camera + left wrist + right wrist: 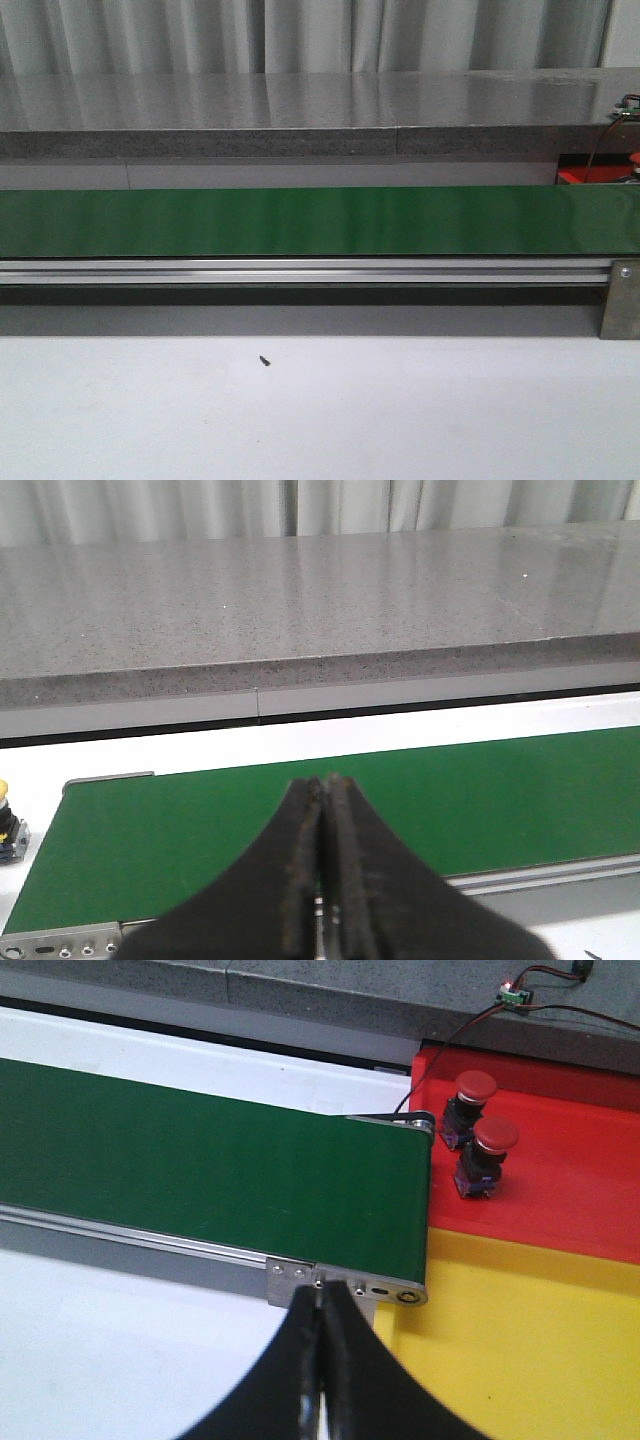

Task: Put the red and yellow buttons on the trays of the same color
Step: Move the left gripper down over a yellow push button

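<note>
1. The green conveyor belt (300, 222) carries nothing; a pick is best held until a button arrives.
2. Two red buttons (486, 1150) stand on the red tray (570, 1175), upper right; the yellow tray (520, 1330) below holds none.
3. A yellow button (6, 820) is seen at the left edge, off the belt.
4. The left pincer (322, 880) and right pincer (322, 1370) are pressed closed, holding nothing, well above the belt's near rail.

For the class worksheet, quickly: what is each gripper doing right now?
Left gripper: closed, holding nothing, above the green belt.
Right gripper: closed, holding nothing.
</note>
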